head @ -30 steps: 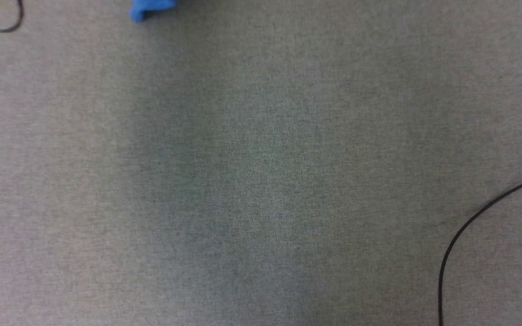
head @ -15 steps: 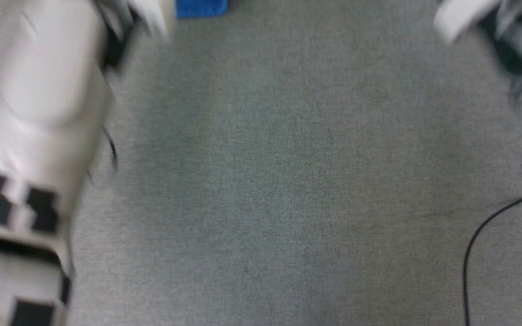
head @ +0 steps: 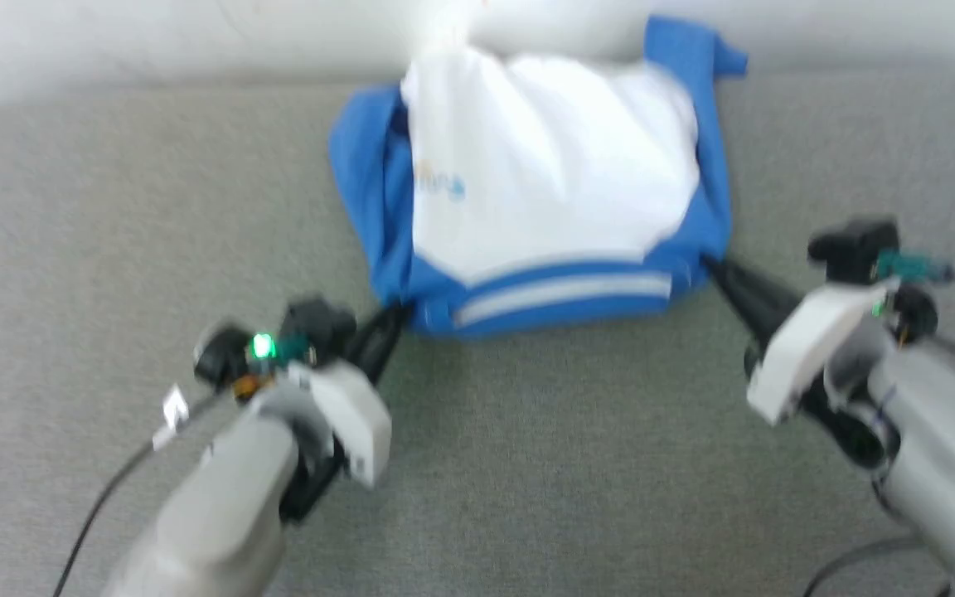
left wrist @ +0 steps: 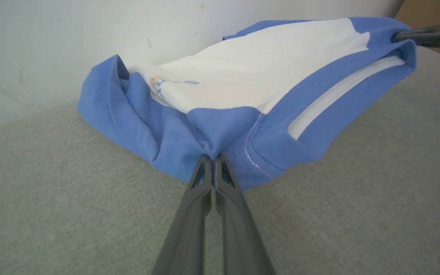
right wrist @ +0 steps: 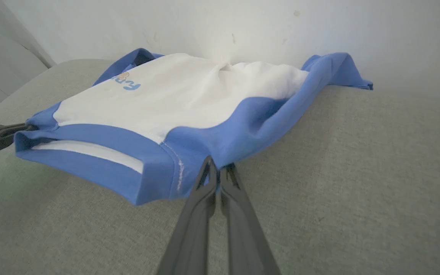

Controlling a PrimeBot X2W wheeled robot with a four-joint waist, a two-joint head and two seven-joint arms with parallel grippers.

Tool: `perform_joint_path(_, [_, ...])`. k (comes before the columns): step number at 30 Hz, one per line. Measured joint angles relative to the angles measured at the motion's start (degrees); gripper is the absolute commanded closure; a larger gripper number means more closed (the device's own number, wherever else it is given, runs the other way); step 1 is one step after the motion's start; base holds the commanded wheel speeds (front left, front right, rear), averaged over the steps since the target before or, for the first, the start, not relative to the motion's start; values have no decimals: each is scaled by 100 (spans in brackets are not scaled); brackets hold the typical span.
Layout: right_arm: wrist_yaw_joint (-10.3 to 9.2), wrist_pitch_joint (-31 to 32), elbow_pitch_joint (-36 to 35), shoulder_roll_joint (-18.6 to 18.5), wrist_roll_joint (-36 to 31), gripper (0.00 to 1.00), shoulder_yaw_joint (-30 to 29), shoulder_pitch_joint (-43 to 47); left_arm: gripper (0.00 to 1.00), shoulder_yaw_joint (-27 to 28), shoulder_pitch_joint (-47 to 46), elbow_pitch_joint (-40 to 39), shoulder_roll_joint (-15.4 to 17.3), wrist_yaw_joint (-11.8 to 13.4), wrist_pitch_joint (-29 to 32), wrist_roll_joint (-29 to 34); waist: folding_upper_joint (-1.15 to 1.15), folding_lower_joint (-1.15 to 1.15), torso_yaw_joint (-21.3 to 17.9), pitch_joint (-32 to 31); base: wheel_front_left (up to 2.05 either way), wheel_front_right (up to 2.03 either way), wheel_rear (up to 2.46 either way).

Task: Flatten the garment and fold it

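Since a second ago the head camera has swung up from bare grey cloth, where only a scrap of blue showed at the top, and both arms have come into its view. The garment lies at the middle of the worktop's far edge, its far part bunched against the white wall, with the blue-banded neck opening facing the near edge.

The left gripper has its fingers pinched tight on blue fabric at the left end of that opening. The right gripper has its fingers nipped on the blue fabric at the right end. The band between them hangs slightly off the worktop and is nearly taut.

This looks like the flattening pull. To do it well, both arms should draw back toward the near edge together and at the same height, keeping the band stretched so the body trails out smooth. The pull should stay low, so the cloth drags rather than lifts. The blue sleeves are folded in along both sides and will likely need spreading afterwards. An uneven pull would skew the shirt.
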Motion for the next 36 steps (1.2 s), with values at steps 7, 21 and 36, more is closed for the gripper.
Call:
perform_joint_path(7, [3, 675, -314, -244, 298, 100, 13, 914, 100, -188, 1036, -786, 258, 121, 313, -109, -1, 1, 40, -701, 0, 0, 0])
perform_joint_path(21, [46, 1737, -526, -274, 454, 100, -961, 2457, 100, -621, 2556, -2330, 738, 388, 1123, -325, -1, 2, 107, -1646, 0, 0, 0])
perform_joint_path(36, [48, 3739, -1973, -189, -219, 100, -2577, 4666, 100, -975, 3481, -2732, 940, 477, 1762, -736, -1, 2, 280, -1829, 0, 0, 0])
